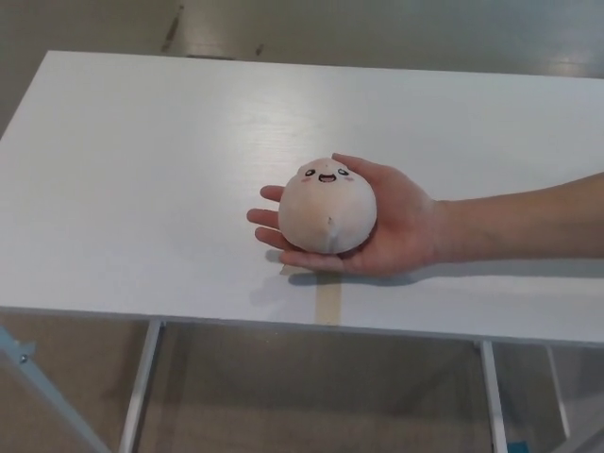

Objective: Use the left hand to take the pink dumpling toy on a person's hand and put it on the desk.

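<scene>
My one view comes from my head, looking steeply down and forward across the flat white rectangular desk point(142, 189), its near edge low in frame with grey floor beyond; there is no second view to overlap.

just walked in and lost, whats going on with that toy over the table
A person's hand reaches in from the right, palm up, over the white desk, with the pink dumpling toy resting in the palm. The toy sits upright, its smiling face on the far side of its top. Neither robot hand is in view, so the toy has not yet been taken. Nothing else lies on the desk.
</scene>
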You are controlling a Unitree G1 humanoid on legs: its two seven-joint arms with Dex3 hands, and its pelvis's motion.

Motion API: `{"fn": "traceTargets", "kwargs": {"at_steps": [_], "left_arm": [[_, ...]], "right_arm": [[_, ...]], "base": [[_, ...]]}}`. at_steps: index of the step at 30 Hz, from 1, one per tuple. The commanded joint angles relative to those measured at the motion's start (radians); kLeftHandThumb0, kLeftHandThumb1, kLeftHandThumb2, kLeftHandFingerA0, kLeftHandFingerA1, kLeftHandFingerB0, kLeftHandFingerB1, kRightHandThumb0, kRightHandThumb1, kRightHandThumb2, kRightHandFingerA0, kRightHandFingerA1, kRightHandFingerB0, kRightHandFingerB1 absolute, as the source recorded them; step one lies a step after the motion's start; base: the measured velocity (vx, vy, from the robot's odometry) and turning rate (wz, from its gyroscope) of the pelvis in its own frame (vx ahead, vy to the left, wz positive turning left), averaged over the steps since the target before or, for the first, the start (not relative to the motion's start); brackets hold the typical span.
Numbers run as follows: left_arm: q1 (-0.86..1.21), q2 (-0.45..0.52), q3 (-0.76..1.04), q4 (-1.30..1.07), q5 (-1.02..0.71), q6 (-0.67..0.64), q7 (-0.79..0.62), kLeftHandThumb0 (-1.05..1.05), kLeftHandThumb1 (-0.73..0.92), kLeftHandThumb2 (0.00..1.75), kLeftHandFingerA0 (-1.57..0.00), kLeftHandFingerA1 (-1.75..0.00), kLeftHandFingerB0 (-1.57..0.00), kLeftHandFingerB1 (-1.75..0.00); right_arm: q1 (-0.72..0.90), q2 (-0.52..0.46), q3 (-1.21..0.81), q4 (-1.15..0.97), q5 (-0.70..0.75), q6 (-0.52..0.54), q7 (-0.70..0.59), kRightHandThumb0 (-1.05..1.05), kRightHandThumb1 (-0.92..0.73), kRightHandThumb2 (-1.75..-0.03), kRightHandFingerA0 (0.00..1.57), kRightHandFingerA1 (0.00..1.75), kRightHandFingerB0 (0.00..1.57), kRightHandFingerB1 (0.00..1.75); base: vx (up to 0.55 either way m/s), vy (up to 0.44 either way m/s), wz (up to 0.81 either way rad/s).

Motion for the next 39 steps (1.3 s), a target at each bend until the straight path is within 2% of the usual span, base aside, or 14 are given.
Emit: {"fn": "traceTargets", "kwargs": {"at_steps": [1, 6, 10, 11, 16, 22, 27, 28, 29, 32, 33, 35, 36, 39], "left_arm": [[0.233, 0.06, 0.366, -0.726, -0.744, -0.008, -0.284, -0.48, 0.39, 0.69, -0.53, -0.57, -0.32, -0.44], [0.144, 0.119, 0.434, -0.815, -0.79, -0.007, -0.215, -0.51, 0.38, 0.69, -0.51, -0.53, -0.33, -0.43], [-0.051, 0.233, 0.413, -0.833, -0.74, 0.028, -0.113, -0.46, 0.44, 0.54, -0.49, -0.41, -0.34, -0.32], [-0.12, 0.273, 0.384, -0.825, -0.713, 0.053, -0.089, -0.53, 0.38, 0.68, -0.42, -0.49, -0.29, -0.4], [-0.358, 0.418, 0.248, -0.781, -0.642, 0.2, -0.046, -0.46, 0.44, 0.53, -0.42, -0.43, -0.31, -0.33], [-0.721, 0.505, -0.038, -0.707, -0.408, 0.363, -0.015, -0.55, 0.39, 0.68, -0.39, -0.48, -0.29, -0.4], [-0.995, 0.467, -0.263, -0.624, -0.19, 0.443, -0.064, -0.57, 0.4, 0.69, -0.36, -0.45, -0.27, -0.39], [-1.085, 0.419, -0.348, -0.579, -0.113, 0.45, -0.1, -0.51, 0.46, 0.54, -0.34, -0.36, -0.29, -0.3], [-1.136, 0.39, -0.405, -0.547, -0.06, 0.454, -0.127, -0.27, 0.25, 0.85, -0.1, -0.52, -0.09, -0.5], [-1.22, 0.346, -0.511, -0.478, 0.031, 0.465, -0.181, -0.28, 0.25, 0.85, -0.07, -0.51, -0.06, -0.49], [-1.242, 0.335, -0.538, -0.454, 0.052, 0.469, -0.193, -0.54, 0.47, 0.55, -0.18, -0.32, -0.18, -0.27], [-1.27, 0.325, -0.569, -0.426, 0.073, 0.475, -0.204, -0.54, 0.47, 0.55, -0.18, -0.32, -0.18, -0.27], [-1.322, 0.301, -0.624, -0.375, 0.119, 0.486, -0.22, -0.31, 0.25, 0.84, -0.01, -0.49, 0.0, -0.47], [-1.411, 0.24, -0.722, -0.29, 0.2, 0.504, -0.215, -0.31, 0.23, 0.83, -0.01, -0.49, 0.0, -0.47]], "right_arm": [[0.011, -0.009, 0.009, 0.002, -0.005, -0.002, 0.002, -0.18, -0.67, -0.59, 0.78, 0.5, 0.56, 0.43], [0.01, -0.013, 0.002, 0.003, 0.001, -0.003, 0.007, -0.18, -0.67, -0.6, 0.78, 0.5, 0.57, 0.43], [0.008, -0.016, -0.001, 0.003, 0.005, 0.0, 0.012, -0.18, -0.67, -0.6, 0.78, 0.5, 0.57, 0.43], [0.008, -0.017, -0.002, 0.003, 0.006, 0.0, 0.011, -0.18, -0.67, -0.6, 0.78, 0.5, 0.57, 0.43], [0.011, -0.016, -0.007, 0.003, 0.012, 0.001, 0.017, -0.18, -0.67, -0.59, 0.78, 0.5, 0.56, 0.43], [0.007, -0.018, 0.002, 0.004, 0.003, -0.001, 0.021, -0.18, -0.67, -0.59, 0.78, 0.5, 0.56, 0.43], [0.006, -0.018, -0.002, 0.001, 0.008, 0.0, 0.028, -0.18, -0.68, -0.6, 0.77, 0.5, 0.56, 0.43], [0.005, -0.019, -0.005, 0.003, 0.01, 0.002, 0.028, -0.18, -0.67, -0.6, 0.77, 0.5, 0.56, 0.43], [0.003, -0.019, -0.004, 0.003, 0.009, 0.005, 0.025, -0.18, -0.67, -0.6, 0.78, 0.5, 0.56, 0.43], [-0.001, -0.016, 0.001, 0.003, 0.005, 0.009, 0.021, -0.18, -0.67, -0.59, 0.78, 0.5, 0.56, 0.43], [-0.002, -0.016, 0.002, 0.003, 0.004, 0.009, 0.021, -0.18, -0.67, -0.59, 0.78, 0.5, 0.56, 0.43], [-0.003, -0.016, 0.003, 0.004, 0.002, 0.009, 0.02, -0.18, -0.67, -0.59, 0.78, 0.5, 0.56, 0.43], [-0.001, -0.016, -0.003, 0.003, 0.008, 0.004, 0.023, -0.18, -0.67, -0.59, 0.78, 0.5, 0.56, 0.43], [-0.003, -0.017, -0.005, 0.002, 0.01, 0.001, 0.025, -0.18, -0.67, -0.59, 0.78, 0.5, 0.56, 0.43]], "base": [[0.0, 0.0, 0.0], [0.0, 0.0, 0.0], [0.0, 0.0, 0.0], [0.0, 0.0, 0.0], [0.0, 0.0, 0.0], [0.0, 0.0, 0.0], [0.0, 0.0, 0.0], [0.0, 0.0, 0.0], [0.0, 0.0, 0.0], [0.0, 0.0, 0.03], [0.0, 0.0, 0.0], [0.0, 0.0, 0.0], [0.0, 0.0, 0.0], [0.0, 0.0, 0.0]]}}
